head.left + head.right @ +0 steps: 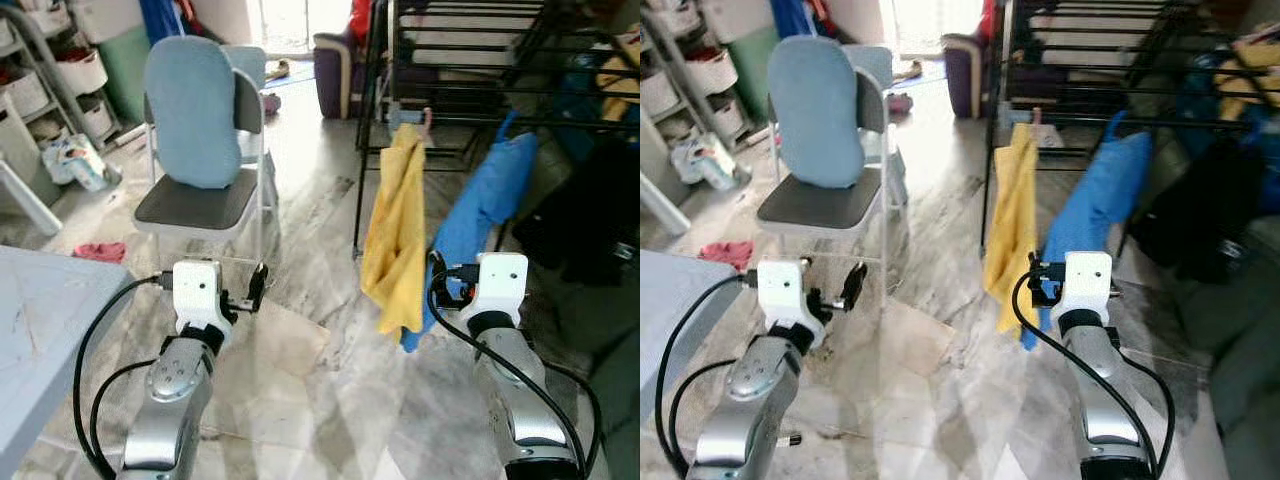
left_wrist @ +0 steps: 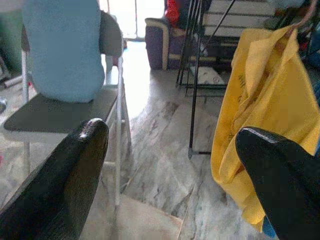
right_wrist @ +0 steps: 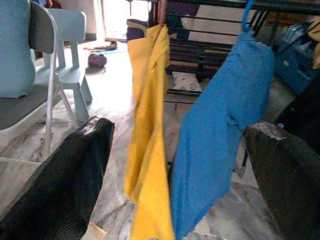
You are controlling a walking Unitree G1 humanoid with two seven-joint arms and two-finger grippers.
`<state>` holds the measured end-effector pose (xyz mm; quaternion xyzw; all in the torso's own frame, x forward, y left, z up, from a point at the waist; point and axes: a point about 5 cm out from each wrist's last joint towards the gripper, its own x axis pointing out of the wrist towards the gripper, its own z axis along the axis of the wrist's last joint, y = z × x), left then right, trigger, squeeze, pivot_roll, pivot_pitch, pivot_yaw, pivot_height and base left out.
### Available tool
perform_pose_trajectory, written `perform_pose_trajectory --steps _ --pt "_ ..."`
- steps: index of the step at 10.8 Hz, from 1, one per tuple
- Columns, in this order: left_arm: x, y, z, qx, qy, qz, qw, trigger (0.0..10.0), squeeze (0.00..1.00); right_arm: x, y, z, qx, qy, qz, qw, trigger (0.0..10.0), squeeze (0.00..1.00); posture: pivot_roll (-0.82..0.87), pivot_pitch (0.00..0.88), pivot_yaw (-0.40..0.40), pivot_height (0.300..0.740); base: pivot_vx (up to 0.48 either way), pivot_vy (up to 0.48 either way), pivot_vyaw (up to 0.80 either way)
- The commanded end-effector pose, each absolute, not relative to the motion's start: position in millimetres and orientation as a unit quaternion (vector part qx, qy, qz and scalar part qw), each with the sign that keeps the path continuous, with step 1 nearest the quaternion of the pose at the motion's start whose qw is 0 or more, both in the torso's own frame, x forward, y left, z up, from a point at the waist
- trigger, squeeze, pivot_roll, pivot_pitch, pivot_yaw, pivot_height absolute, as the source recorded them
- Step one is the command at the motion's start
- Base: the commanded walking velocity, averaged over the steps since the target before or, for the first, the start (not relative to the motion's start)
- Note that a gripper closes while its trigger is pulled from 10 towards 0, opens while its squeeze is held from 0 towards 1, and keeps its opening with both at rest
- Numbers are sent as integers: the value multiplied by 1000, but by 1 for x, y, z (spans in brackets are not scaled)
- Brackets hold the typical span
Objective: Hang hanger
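A yellow garment [image 1: 395, 240] hangs on a pink hanger [image 1: 427, 120] from a rail of the black drying rack [image 1: 470, 125]. Beside it on the right, a blue garment [image 1: 480, 200] hangs by a blue hook [image 1: 508, 125]. My right gripper [image 3: 177, 130] is open and empty, low in front of these two garments and a short way from them. My left gripper [image 2: 170, 140] is open too and holds nothing. It points between the chair [image 2: 60, 107] and the yellow garment [image 2: 265, 110]. One of its black fingers [image 1: 258, 284] shows beside the white wrist housing.
A grey folding chair [image 1: 195, 205] with a light blue cushion [image 1: 192, 110] stands ahead on the left. A pale table edge [image 1: 40, 330] is at my near left, and a red cloth [image 1: 100, 250] lies on the marble floor. Dark clothes [image 1: 590, 220] crowd the right.
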<state>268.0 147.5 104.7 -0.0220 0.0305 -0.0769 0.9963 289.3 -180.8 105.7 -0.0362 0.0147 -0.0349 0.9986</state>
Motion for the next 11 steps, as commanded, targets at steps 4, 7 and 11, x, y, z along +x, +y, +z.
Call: perform_pose_trajectory --steps 4,7,11 --pt "269 151 111 -16 32 -83 996 10000 0 284 -171 107 -36 12 -24 999 10000 0 -88 0 28 740 296 0 0" --pt "257 173 105 10 49 -69 996 10000 0 266 -182 100 -41 28 -24 998 10000 0 -87 0 30 740 295 0 0" --pt "263 178 110 14 43 -66 997 10000 0 263 -180 98 -38 40 -18 998 10000 0 -90 0 29 740 320 0 0"
